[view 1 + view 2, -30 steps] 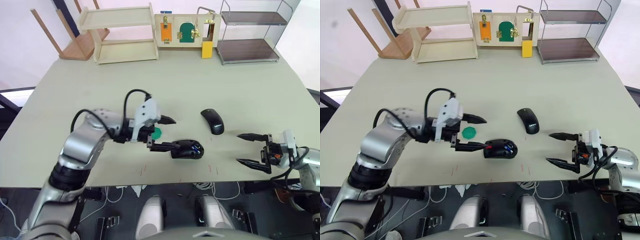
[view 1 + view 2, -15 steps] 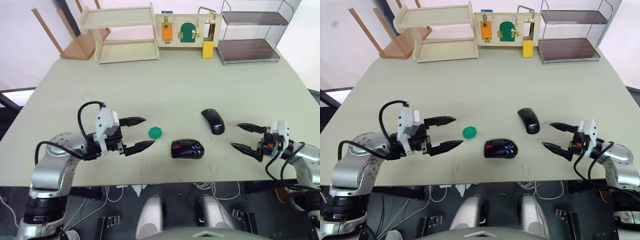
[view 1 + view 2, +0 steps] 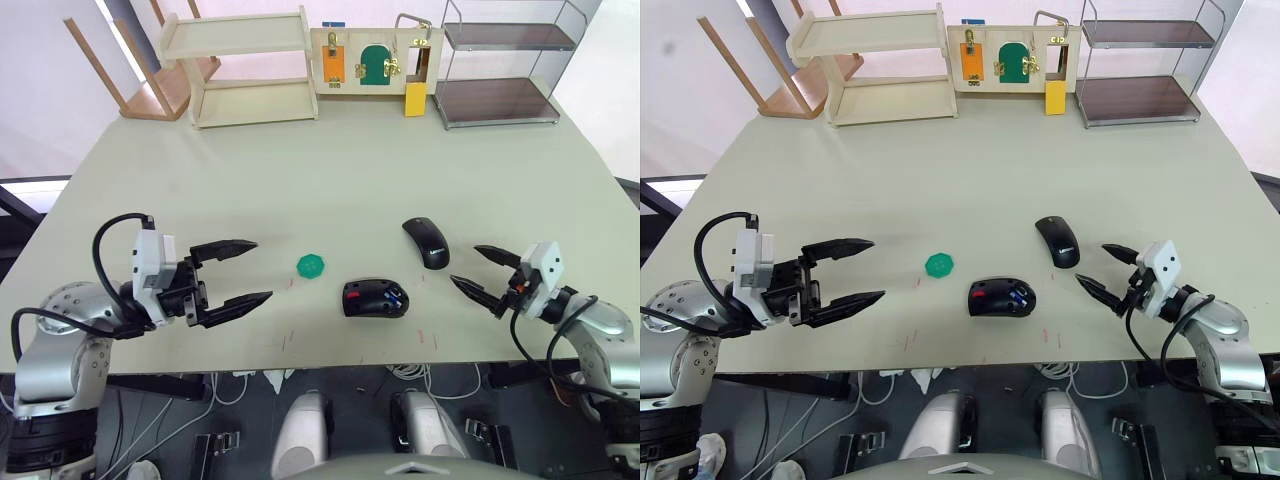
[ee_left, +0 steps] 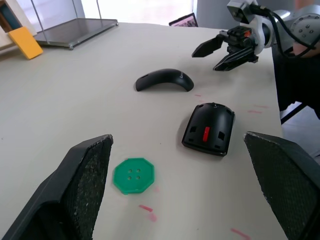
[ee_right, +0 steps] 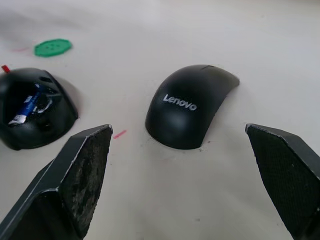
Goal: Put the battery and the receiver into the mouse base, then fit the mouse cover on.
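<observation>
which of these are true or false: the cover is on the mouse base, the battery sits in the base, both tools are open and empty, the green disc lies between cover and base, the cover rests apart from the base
1. The mouse cover is fitted on the mouse base. False: it lies on the table.
2. The battery sits in the base. True.
3. The left tool and the right tool are open and empty. True.
4. The green disc lies between cover and base. False: it lies on the base's other side, towards the left tool.
5. The cover rests apart from the base. True.
</observation>
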### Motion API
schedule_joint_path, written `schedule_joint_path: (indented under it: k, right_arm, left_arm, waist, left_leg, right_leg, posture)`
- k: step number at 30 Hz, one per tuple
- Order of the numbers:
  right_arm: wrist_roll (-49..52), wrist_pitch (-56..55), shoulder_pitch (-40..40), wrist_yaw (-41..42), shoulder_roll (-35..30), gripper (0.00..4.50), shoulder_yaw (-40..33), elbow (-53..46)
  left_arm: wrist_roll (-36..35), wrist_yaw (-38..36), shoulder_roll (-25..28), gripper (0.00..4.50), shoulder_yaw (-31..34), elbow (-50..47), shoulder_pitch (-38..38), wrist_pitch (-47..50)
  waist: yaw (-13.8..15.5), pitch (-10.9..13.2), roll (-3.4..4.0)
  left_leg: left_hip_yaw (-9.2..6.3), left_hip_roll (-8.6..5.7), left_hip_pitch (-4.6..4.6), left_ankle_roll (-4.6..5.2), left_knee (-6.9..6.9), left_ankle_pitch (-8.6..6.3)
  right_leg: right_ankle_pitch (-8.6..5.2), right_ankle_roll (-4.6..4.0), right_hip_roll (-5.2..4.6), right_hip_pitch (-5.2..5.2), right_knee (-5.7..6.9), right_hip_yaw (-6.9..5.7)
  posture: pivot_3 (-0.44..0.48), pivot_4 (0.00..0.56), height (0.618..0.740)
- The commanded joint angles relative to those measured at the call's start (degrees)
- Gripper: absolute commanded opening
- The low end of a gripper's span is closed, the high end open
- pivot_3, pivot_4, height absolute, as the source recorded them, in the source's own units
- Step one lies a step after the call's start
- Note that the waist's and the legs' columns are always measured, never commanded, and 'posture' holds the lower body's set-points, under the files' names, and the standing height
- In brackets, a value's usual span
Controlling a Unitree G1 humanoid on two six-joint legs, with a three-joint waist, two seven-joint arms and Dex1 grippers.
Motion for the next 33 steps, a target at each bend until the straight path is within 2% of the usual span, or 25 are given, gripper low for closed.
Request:
schedule_joint_path:
  k: [1,12,22,33]
  right_arm:
    - [-1.17,2.69,0.74,-4.25,0.46,4.50,0.73,-6.44]
    - [-5.74,11.14,-0.30,-16.27,3.77,4.50,4.04,-12.92]
    - [-7.89,22.92,-3.91,-29.14,10.98,4.50,5.81,-15.87]
    - [-8.58,29.87,-6.16,-35.62,15.61,4.50,6.61,-18.48]
  left_arm:
    - [-0.50,0.01,-0.10,4.46,2.02,1.12,0.57,-3.14]
    - [-1.55,-4.94,1.64,4.46,2.16,3.96,3.11,-6.54]
    - [-2.96,-4.33,0.64,4.46,2.07,2.38,4.48,-6.30]
    - [-3.93,-3.99,0.73,4.46,1.63,3.13,3.65,-5.92]
  waist:
    - [-0.02,0.00,0.00]
    - [-0.08,0.00,-0.02]
    - [-0.20,0.01,-0.03]
    - [-0.27,-0.01,-0.06]
  left_leg:
    - [0.01,0.01,0.02,0.00,-0.02,0.00]
    - [0.13,0.04,0.07,-0.01,-0.09,-0.01]
    - [0.22,0.06,0.03,-0.01,-0.20,-0.01]
    - [0.21,0.04,-0.62,-0.01,-0.16,0.00]
  right_leg:
    - [-0.02,0.03,0.00,0.00,0.00,0.01]
    - [-0.03,0.02,-0.02,-0.06,-0.02,0.10]
    - [-0.01,0.00,-0.02,-0.19,-0.04,0.19]
    - [0.10,-0.15,0.02,-0.83,-0.02,0.17]
  posture:
    - [0.000,0.150,0.740]
    - [0.000,0.150,0.740]
    - [0.000,0.150,0.740]
    - [0.000,0.150,0.740]
